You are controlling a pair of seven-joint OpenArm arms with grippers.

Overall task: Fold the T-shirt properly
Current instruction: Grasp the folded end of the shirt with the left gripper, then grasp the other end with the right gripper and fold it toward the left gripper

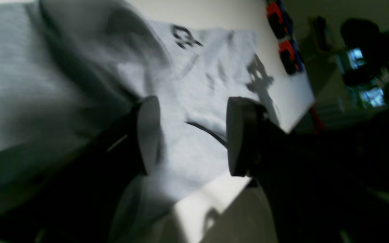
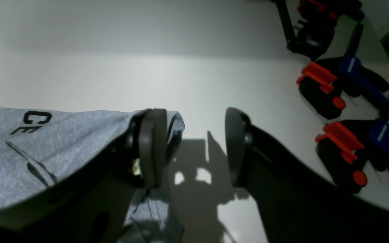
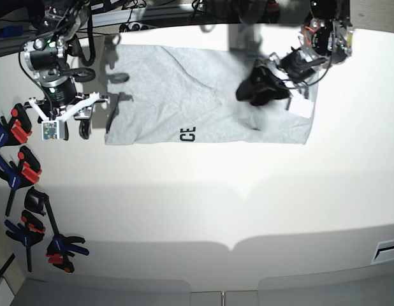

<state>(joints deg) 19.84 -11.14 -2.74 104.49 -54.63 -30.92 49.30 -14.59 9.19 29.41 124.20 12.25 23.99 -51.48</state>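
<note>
**Left wrist, right wrist, base: shirt half folded, both grippers apart**

Left wrist: the left gripper (image 1: 187, 135) has its jaws spread with nothing between them, above the T-shirt (image 1: 194, 84), which lies on the white table (image 1: 214, 195). A raised fold of cloth sits blurred at the left. To do this step well, I judge the arm should lift clear straight up so no finger drags the laid cloth. Black lettering near the top edge is too blurred to read.

Right wrist: the right gripper (image 2: 194, 145) is parted and holds nothing; 1 finger (image 2: 152, 145) sits at the shirt's corner, the other over bare table. The letters "CE" (image 2: 32, 122) read clearly. The blue clamps (image 2: 353, 77) at the right carry white writing too small to read.

Base: the shirt lies as a long grey band at the far side of the table, "CE" on its near edge. Smoothing the wrinkled middle before the next fold would help, I judge.
</note>
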